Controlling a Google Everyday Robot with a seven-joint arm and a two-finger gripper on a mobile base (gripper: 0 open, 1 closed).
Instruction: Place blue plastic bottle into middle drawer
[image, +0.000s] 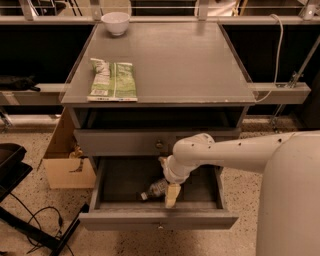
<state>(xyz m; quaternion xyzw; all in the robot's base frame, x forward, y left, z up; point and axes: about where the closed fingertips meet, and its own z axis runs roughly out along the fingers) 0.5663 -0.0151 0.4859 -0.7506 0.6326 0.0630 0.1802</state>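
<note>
Bottle (155, 189) is lying inside the open drawer (159, 218), gripper (170, 191) hovering at its 3 o'clock, grip open, so probably only withdrawing is remaining.

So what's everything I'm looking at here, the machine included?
blue plastic bottle: one, clear bluish, lying in the open middle drawer
middle drawer: one, grey, pulled open, lowest front
upper drawer front: one, grey with a round knob, shut, just above
cabinet top: one, grey, flat
bowl: one, white, back left of the cabinet top
snack bag: one, green, flat on the top's front left
cardboard box: one, brown, on the floor left of the cabinet
floor cables: several, black, lower left
white cable: one, hanging at the right
arm: one, white, reaching in from the right
gripper: one, pale yellow, inside the middle drawer beside the bottle
</note>
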